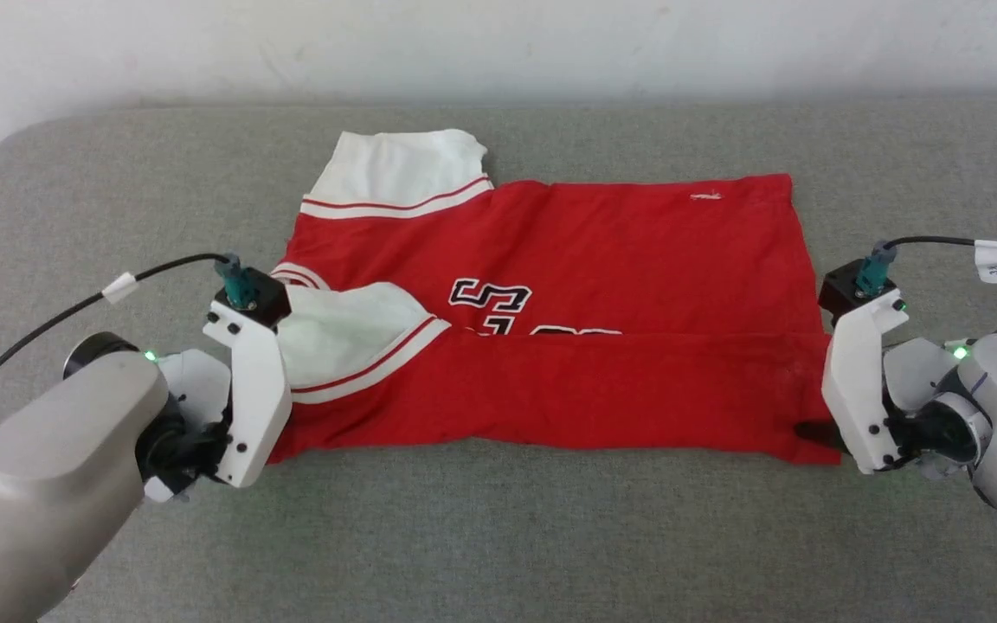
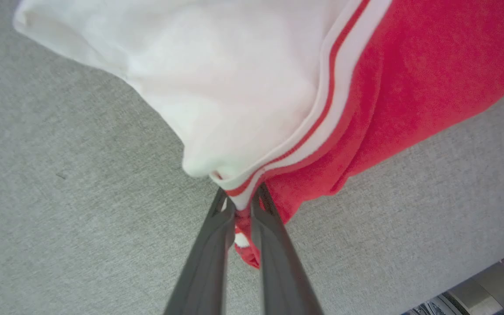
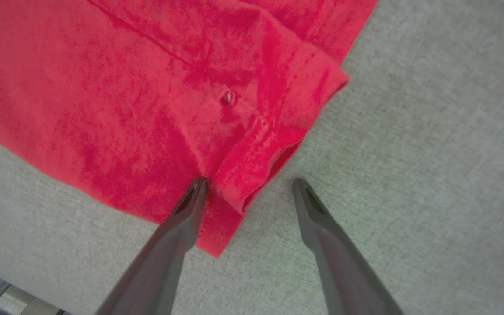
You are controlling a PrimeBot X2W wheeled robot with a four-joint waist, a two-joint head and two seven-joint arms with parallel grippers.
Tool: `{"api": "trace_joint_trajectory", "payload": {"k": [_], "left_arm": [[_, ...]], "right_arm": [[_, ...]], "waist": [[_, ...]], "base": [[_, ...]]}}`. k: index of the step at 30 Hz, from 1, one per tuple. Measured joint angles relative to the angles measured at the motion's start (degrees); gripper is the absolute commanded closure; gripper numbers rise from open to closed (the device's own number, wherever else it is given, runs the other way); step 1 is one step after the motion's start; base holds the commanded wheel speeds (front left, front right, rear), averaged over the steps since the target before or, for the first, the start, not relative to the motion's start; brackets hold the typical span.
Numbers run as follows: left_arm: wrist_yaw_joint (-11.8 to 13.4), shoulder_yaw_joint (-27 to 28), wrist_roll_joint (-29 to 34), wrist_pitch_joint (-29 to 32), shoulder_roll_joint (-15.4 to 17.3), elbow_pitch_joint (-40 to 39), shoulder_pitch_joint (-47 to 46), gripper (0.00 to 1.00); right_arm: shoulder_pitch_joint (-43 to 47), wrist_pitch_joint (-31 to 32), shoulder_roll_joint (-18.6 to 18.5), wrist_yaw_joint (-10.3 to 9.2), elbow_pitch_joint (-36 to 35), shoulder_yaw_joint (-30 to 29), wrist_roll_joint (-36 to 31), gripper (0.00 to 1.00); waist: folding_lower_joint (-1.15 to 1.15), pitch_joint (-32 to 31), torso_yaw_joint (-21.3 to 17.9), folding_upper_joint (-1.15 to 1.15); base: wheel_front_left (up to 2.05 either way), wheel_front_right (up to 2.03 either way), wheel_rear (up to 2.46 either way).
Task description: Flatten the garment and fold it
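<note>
- Your red jersey T-shirt, white striped sleeves: near edge folded over black lettering.
- Your left gripper pinches sleeve corner; right gripper spread open at hem.

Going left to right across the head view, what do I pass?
The left gripper → folded white sleeve of the garment → black letters → plain red cloth → right gripper.

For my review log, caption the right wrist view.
Right gripper, open, straddles the hemmed corner of the red jersey garment on a grey cloth surface.
</note>
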Motion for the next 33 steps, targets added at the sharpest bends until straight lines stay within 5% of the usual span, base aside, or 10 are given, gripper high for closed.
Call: {"api": "trace_joint_trajectory", "payload": {"k": [6,7,18,33], "left_arm": [[-0.01,-0.76,-0.94,-1.32,0.12,0.85,-0.27,1.0],[-0.01,-0.83,-1.04,-1.46,0.21,1.01,-0.27,1.0],[-0.01,-1.25,-3.59,-4.87,1.2,2.14,0.28,1.0],[0.01,-4.02,-5.66,-6.99,9.75,-10.58,8.49,1.0]], "right_arm": [[0.3,-2.54,0.08,-0.07,0.57,0.85,1.29,0.0],[0.3,-3.05,0.01,-0.09,0.32,1.09,1.7,1.0],[0.92,-11.62,-2.59,-0.13,-6.25,4.76,4.53,1.0],[7.9,-14.79,-19.29,0.02,-24.02,5.75,8.66,1.0]], "waist": [[-0.01,1.21,0.24,0.0],[-0.02,1.23,0.07,0.0],[0.0,-1.52,-1.48,0.0],[-0.02,-8.58,-1.94,0.0]], "base": [[0.0,0.0,0.0],[0.0,0.0,0.0],[0.0,0.0,0.0],[0.0,0.0,0.0]]}}
